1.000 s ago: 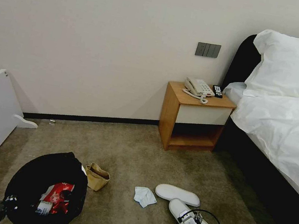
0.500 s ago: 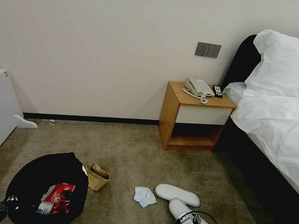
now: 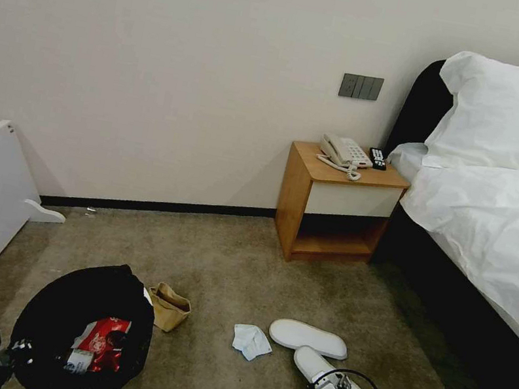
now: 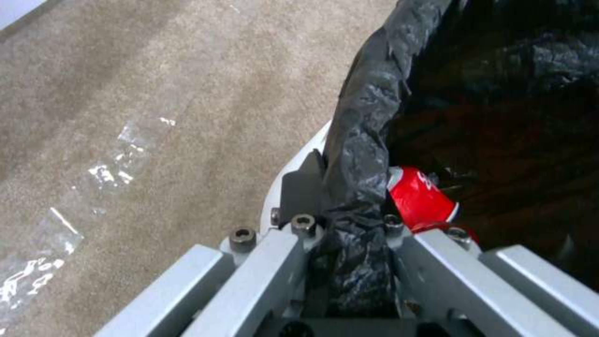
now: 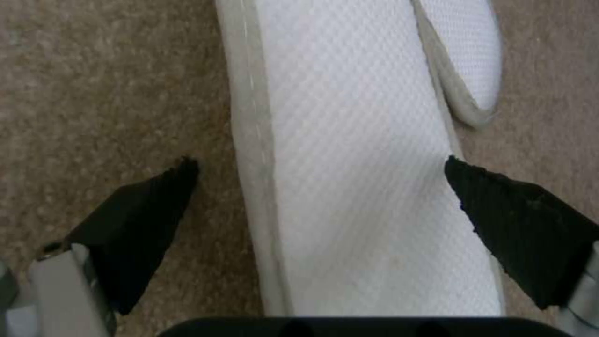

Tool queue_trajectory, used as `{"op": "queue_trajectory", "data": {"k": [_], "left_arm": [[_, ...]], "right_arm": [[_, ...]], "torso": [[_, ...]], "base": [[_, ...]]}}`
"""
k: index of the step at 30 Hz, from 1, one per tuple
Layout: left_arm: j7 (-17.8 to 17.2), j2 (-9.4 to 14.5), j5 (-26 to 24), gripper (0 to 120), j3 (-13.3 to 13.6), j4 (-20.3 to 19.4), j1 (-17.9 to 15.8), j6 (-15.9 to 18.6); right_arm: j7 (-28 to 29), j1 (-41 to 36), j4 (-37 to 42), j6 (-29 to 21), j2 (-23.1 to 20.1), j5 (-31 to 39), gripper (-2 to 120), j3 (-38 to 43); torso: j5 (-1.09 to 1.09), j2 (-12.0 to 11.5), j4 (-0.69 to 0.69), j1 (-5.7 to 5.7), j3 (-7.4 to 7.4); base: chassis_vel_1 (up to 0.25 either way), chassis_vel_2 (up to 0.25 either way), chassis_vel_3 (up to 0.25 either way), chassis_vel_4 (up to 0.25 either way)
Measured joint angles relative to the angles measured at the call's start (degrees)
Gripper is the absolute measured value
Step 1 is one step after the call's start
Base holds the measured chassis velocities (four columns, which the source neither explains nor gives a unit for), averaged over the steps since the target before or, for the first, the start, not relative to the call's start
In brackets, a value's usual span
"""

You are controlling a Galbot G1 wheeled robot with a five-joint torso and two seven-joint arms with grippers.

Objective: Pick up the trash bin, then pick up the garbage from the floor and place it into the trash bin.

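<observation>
- The trash bin (image 3: 81, 330) is held up off the floor (image 3: 227, 269), at the robot's left side. It has a black bag (image 4: 362, 140) inside that folds over the rim.
- The left gripper (image 4: 349, 234) is clamped on the rim of the trash bin, with the crinkly bag squeezed between its fingers (image 4: 299, 187).
- Inside the bin lie a red and white snack packet (image 3: 100, 335) and a red can (image 4: 421, 199).
- A brown paper bag (image 3: 169, 307) rests on the floor just beside the bin, on the side away from the robot.
- A crumpled white tissue (image 3: 251, 341) lies on the carpet between the paper bag and the slippers.
- Two white slippers are on the floor. The far slipper (image 3: 308, 337) lies flat, and the near slipper (image 3: 314, 364) is just beside it, partly under the right arm.
- The right gripper (image 5: 321, 164) hangs right over the near slipper with its two black fingers (image 5: 143, 210) spread wide, one on each side. It is not pinching the slipper.
- Some clear plastic scraps (image 4: 112, 168) lie on the carpet near the bin.
- Farther back, a wooden nightstand (image 3: 338, 201) with a phone (image 3: 345, 151) stands against the wall, next to a bed (image 3: 500, 221) with white sheets.
</observation>
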Motion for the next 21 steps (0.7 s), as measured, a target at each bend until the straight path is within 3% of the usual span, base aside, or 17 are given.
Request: {"op": "queue_trajectory", "data": {"k": [21], "left_arm": [[0.14, -0.13, 0.62, 2, 0.37, 0.91, -0.23, 0.00]], "right_arm": [[-0.03, 0.42, -2.20, 0.59, -0.23, -1.20, 100, 1.11]], "torso": [[-0.01, 0.00, -0.01, -0.01, 0.00]], "base": [[0.000, 0.000, 0.000, 0.000]]}}
